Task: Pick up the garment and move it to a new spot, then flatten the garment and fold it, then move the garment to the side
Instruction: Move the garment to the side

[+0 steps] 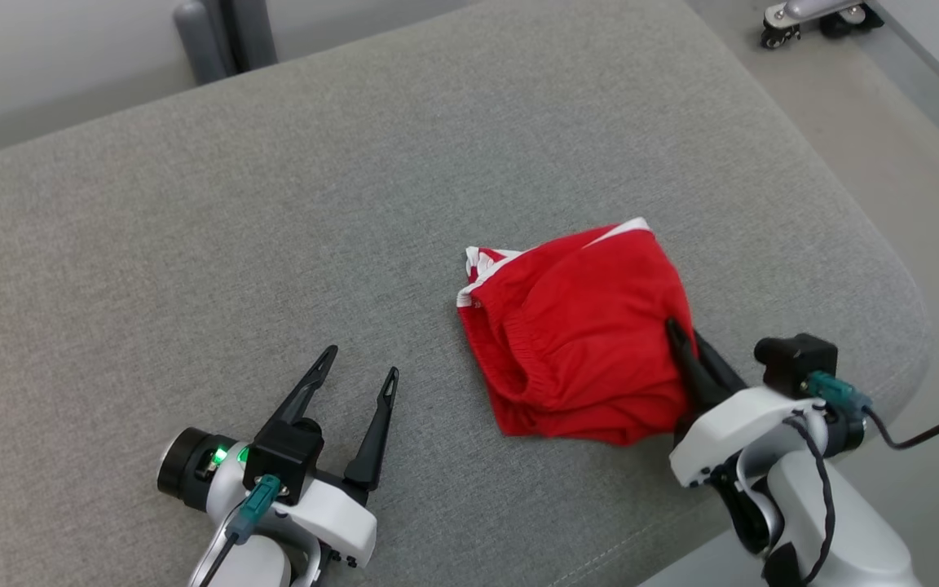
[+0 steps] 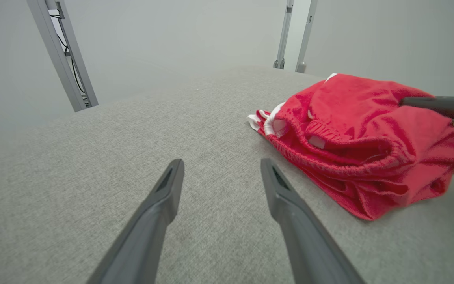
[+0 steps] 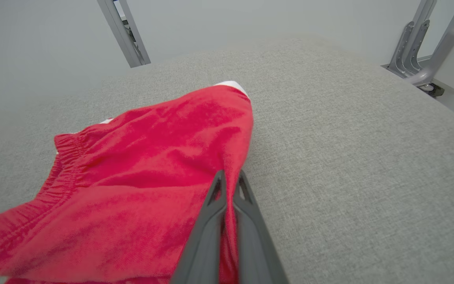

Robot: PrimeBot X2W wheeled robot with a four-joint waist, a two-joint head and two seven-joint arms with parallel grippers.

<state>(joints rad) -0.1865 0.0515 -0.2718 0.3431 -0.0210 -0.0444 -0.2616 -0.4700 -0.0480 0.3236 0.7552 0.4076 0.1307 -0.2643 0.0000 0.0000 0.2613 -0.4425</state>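
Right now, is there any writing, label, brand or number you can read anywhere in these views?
None can be read.
The red garment shows white trim and a small white tag inside its waistband, but no letters can be made out on it.
The left gripper, right gripper and grey cushion bear no visible print.

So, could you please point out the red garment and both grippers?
red garment [image 1: 584, 326], head view, its middle.
left gripper [image 1: 361, 363], head view, between its fingertips.
right gripper [image 3: 231, 176], right wrist view, between its fingertips.
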